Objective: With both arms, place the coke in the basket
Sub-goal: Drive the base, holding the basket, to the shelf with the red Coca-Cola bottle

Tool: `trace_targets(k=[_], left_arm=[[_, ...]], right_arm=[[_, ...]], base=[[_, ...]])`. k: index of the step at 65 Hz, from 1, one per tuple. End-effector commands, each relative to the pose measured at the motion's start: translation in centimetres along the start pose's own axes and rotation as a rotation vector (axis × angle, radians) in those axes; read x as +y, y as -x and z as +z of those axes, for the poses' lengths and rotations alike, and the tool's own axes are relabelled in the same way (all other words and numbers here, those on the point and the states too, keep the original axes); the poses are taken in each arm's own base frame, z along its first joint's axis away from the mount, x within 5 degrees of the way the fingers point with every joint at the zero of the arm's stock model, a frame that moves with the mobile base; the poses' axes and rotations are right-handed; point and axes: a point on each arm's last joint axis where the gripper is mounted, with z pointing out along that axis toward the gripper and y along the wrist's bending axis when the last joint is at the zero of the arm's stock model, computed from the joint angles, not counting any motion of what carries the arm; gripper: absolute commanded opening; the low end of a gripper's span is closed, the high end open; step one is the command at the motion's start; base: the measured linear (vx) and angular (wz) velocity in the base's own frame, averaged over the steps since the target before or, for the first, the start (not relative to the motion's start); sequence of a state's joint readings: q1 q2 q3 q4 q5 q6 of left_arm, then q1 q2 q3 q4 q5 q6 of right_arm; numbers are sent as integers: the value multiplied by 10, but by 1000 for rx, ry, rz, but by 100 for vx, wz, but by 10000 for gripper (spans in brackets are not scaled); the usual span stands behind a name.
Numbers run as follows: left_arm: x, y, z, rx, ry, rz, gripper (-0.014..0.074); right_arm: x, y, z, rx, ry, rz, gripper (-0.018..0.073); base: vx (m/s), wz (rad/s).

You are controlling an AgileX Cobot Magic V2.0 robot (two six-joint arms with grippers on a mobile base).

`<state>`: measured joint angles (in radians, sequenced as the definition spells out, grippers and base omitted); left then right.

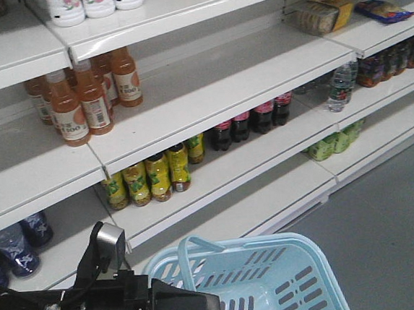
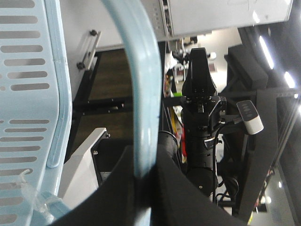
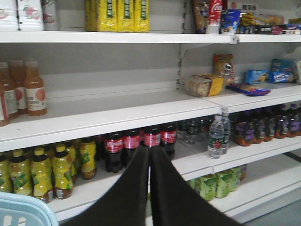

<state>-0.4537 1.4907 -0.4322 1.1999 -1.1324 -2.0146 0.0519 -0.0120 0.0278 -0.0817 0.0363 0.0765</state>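
- Ahead of your right tool [image 3: 149,150], the coke bottles [image 3: 114,145] stand on the shelf [image 3: 197,162]; its jaws are pressed together and hold nothing.
- Your left tool [image 2: 143,157] is clamped on the handle [image 2: 141,84] of the basket [image 2: 28,94].
- The step in hand seems to be the reach: next, open the right jaws around one bottle.

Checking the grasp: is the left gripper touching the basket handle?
Touching. The left wrist view shows the left gripper shut on the basket handle, with its fingers pressed against both sides.
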Motion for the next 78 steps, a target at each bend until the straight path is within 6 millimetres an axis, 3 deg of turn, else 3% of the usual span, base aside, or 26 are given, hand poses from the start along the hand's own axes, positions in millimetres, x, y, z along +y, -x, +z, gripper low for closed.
trace_targets(k=[1,78], left_arm=[[-33,-5,-4,54,-270,21,-8],[-33,-5,-4,54,-270,21,-8]], right_arm=[[0,2,-1,-69,3,-14,-5],[0,2,-1,-69,3,-14,-5]], base=[[-2,-46],[1,-45]])
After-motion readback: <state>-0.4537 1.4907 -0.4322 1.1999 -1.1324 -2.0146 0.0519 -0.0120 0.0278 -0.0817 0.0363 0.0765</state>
